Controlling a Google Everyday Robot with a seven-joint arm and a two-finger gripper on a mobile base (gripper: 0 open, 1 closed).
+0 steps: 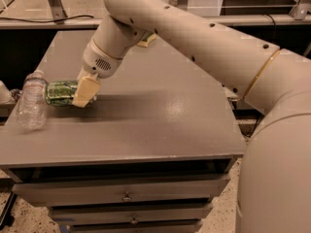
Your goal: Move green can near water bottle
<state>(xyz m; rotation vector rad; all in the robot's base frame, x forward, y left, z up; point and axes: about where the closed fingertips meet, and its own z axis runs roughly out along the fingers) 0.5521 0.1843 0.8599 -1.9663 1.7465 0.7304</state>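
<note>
While end effector (81, 93) grips green can (60, 92) | water bottle (32, 102) just beside | left table (160, 125) edge

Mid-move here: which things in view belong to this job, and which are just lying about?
Job:
green can, on its side, held by the gripper
water bottle, lying just left of the can

Lying about:
yellowish sponge-like item, partly hidden behind the arm, at the far side of the table
</note>
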